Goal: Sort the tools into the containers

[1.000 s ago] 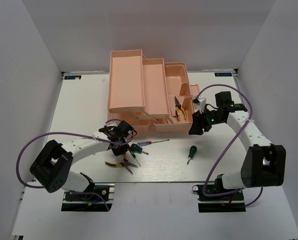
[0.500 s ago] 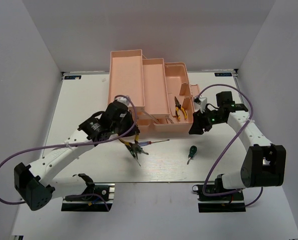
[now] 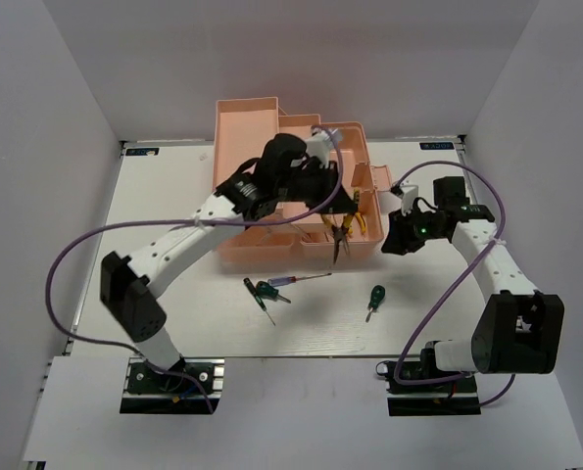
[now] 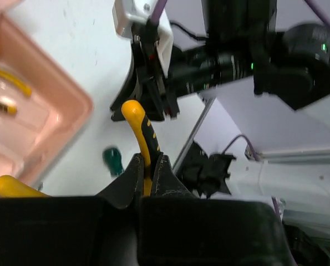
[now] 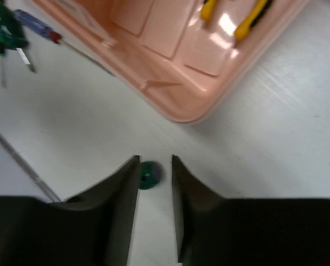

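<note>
while the left gripper (image 4: 147,166) hangs over the toolbox: it is clamped on one yellow-sleeved handle of the carried pliers (image 4: 138,119). the other handle splays off toward 8 o'clock in the wrist view, so the tool is held open and off-centre.
carried pliers, place: in the air above the front right compartment of the toolbox (image 3: 247,147), nose dangling toward 6 o'clock in the top view, just over the front wall; not yet set down.
toolbox: salmon-pink, trays fanned open, at 12 o'clock on the surface (image 3: 173,196).
second pliers (image 5: 249,21): lying inside that same front right compartment.
right gripper (image 5: 153,162): fingers partly apart with nothing between them, hovering at 3 o'clock of the toolbox. the stubby green screwdriver (image 3: 374,296) lies on the surface well below it, seen through the gap.
loose tools: long green screwdriver (image 3: 267,290) and red-and-blue screwdriver (image 3: 281,282) lie near each other on the surface at 6 o'clock of the toolbox; the stubby one lies at 5 o'clock.
handling, pliers: likely stiff steel and nose-heavy for their size. gripped by one handle they can pivot and swing, so a hold nearer the joint, across both handles, would be steadier. the rubbery sleeve should resist slipping.
handling, stubby screwdriver: probably light, with a fat round handle apt to roll; best pinched across the handle's middle.
risk: the nose may catch the compartment wall on release.
</note>
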Controlling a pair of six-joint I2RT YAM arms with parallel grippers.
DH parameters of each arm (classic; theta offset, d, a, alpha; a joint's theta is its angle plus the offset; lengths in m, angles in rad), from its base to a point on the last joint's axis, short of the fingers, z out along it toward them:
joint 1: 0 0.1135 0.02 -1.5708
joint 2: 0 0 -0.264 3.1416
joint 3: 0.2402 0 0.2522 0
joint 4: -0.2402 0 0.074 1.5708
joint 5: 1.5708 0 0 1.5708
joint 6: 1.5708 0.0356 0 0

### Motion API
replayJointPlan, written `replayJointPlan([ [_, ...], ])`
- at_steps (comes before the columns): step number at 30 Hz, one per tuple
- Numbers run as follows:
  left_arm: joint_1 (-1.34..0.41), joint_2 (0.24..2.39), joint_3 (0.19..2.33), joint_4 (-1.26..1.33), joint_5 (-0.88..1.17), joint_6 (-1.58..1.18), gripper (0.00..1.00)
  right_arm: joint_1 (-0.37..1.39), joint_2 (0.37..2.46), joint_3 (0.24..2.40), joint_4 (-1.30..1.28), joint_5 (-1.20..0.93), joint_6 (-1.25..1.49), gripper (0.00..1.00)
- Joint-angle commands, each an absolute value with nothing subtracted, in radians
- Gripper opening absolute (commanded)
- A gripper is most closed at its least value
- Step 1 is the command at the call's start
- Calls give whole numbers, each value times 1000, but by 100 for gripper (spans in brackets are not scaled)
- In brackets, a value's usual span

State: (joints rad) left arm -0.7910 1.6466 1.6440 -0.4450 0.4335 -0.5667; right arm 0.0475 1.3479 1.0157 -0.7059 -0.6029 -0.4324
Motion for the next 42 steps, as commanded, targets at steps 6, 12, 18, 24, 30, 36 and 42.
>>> replayJointPlan([
  [6, -773, 1983, 1951, -253, 480, -506, 0, 14, 1293, 1012, -635, -488, -359, 0],
  [12, -752, 2181, 2166, -316, 419, -457, 0, -20, 1273, 996, -670, -514, -406, 23],
  [18, -706, 2247, 2221, -356, 374, -425, 30, -15, 1287, 986, -836, -660, -584, 73],
  [24, -696, 2250, 2289, -357, 403, -425, 77, 26, 1273, 893, -833, -623, -514, 74],
  [30, -732, 2081, 2280, -411, 400, -388, 82, 121, 1240, 761, -716, -450, -247, 70],
  [36, -794, 1648, 1725, -534, 192, -265, 83, 215, 1247, 700, -622, -266, 21, 69],
  [42, -825, 1210, 1266, -617, -52, -377, 88, 261, 1319, 660, -516, -178, 195, 66],
])
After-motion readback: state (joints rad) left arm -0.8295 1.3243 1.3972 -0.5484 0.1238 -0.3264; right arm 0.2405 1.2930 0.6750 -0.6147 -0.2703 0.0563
